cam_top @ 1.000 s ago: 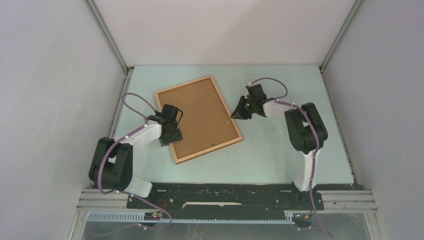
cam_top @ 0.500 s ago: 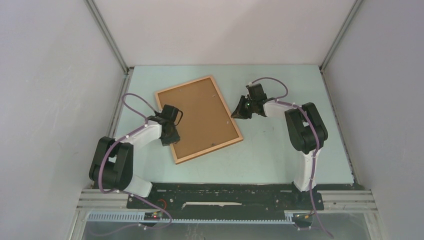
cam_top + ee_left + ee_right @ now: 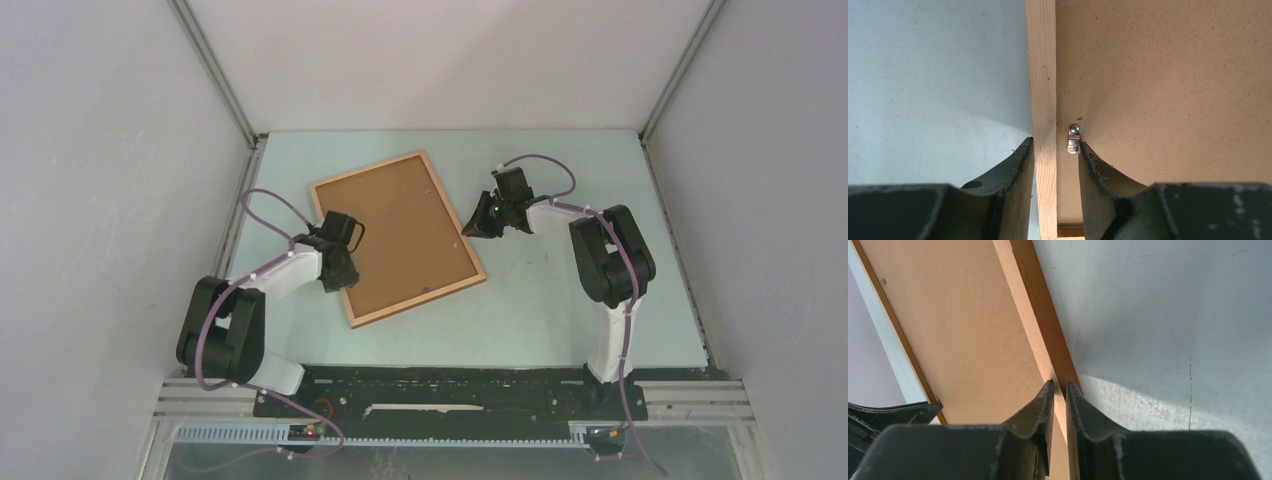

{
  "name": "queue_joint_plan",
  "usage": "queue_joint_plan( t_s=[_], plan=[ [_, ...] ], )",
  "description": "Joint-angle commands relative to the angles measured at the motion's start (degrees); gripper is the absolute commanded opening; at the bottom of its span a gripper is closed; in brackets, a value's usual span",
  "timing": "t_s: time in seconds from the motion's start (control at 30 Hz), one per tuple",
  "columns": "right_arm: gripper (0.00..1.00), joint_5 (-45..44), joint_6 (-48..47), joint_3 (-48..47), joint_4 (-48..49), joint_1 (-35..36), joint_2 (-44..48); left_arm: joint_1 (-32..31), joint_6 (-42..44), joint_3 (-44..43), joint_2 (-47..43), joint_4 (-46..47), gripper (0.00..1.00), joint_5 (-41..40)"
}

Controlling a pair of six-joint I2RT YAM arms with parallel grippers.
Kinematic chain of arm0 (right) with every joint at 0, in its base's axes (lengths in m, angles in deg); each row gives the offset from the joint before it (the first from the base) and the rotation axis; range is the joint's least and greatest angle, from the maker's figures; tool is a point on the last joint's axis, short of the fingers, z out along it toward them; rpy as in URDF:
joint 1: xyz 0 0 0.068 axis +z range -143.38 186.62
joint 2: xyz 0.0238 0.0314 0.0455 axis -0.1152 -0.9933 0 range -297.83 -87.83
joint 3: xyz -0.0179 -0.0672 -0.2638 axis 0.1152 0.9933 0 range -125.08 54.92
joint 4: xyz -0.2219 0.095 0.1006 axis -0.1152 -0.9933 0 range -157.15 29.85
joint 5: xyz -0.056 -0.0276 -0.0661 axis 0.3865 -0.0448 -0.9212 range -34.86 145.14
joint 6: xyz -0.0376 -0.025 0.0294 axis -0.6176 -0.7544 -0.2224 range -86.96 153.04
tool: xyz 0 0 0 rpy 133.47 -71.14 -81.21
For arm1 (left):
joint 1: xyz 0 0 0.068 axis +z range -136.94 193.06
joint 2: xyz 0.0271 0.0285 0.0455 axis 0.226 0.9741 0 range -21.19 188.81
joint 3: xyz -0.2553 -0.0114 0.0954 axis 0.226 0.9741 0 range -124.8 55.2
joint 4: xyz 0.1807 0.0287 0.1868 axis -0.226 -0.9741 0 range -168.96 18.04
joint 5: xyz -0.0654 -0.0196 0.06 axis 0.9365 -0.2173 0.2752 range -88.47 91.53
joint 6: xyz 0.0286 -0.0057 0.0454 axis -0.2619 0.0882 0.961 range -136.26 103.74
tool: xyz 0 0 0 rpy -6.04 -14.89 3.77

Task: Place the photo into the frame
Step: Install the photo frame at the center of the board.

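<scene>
The frame (image 3: 415,305) lies face down on the table, its brown backing board (image 3: 395,230) filling the opening. The photo is hidden. My left gripper (image 3: 338,270) straddles the frame's left rail (image 3: 1042,75). Its jaws (image 3: 1055,145) are open: one finger (image 3: 1020,165) touches the rail's outer side, while the other (image 3: 1098,175) rests on the backing board beside a small metal clip (image 3: 1074,138), with a gap to the rail. My right gripper (image 3: 473,228) is at the right rail (image 3: 1029,315), its jaws (image 3: 1060,385) shut narrowly on that rail.
The pale green table (image 3: 560,300) is enclosed by grey walls on three sides. The backing board (image 3: 958,315) fills most of the right wrist view's left side. The arm bases sit at the near edge.
My left gripper's jaws have narrowed around the left rail, and that wrist has shifted slightly left. The right gripper and the frame have not moved.
</scene>
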Motion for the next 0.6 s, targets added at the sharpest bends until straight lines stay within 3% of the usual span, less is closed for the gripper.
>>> queue_joint_plan(
  t_s=[0.0, 0.13, 0.37, 0.57],
  plan=[
    [0.22, 0.47, -0.07, -2.16, 0.17, 0.71, 0.17, 2.15, -2.3, 2.84, -0.44, 2.62, 0.07, -2.84],
    [0.21, 0.58, -0.16, -2.12, 0.25, 0.75, 0.2, 3.47, -4.44, 3.75, -1.24, 3.91, 0.0, -0.53],
    [0.22, 0.89, -0.21, -2.16, 0.16, 0.68, 0.22, 4.4, -9.72, 7.26, -4.82, 6.4, 0.0, -0.29],
    [0.22, 1.2, -0.17, -2.16, 0.08, 0.7, 0.39, 6.38, -13.98, 13.73, -9.61, 13.79, 0.0, 3.98]
  ],
)
